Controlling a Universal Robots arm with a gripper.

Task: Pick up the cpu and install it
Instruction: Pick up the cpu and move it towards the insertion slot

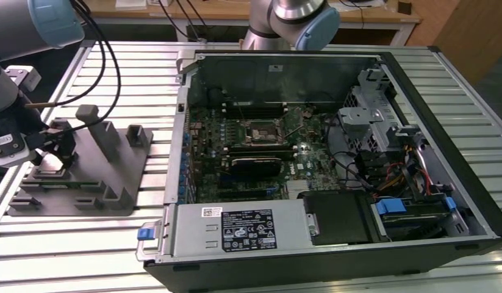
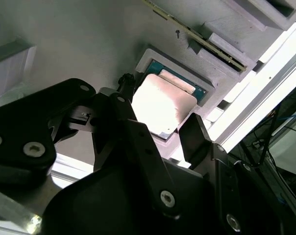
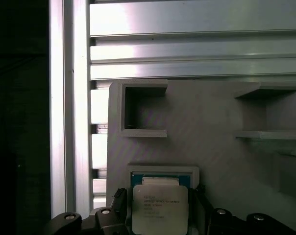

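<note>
Right at the pincer [image 3: 160, 199], the cpu [image 3: 160, 208] lies flat in its shallow pocket, silvery top up. It sits directly under the pincer, between the two black fingers [image 2: 194, 139]. In both wrist views the fingers stand one at each of two opposite edges, a sliver of pocket rim showing between each finger and the chip. So the pincer is spread and grasps nothing, and the chip has not been lifted out. The chip is close to square, so no long axis matters here. What counts is that the fingers face a pair of its straight sides squarely, not its corners.

The pocket belongs to the grey tray [image 1: 129, 165], which carries other open pockets and upright blocks beyond. The tray rests on the slatted metal table [image 1: 136, 79], at the exterior view's left.

Well apart, toward the exterior view's right, lies the opened computer case [image 1: 470, 201]. Its dark square socket [image 1: 259, 131] sits mid-board, with no chip in it as far as I can judge.
</note>
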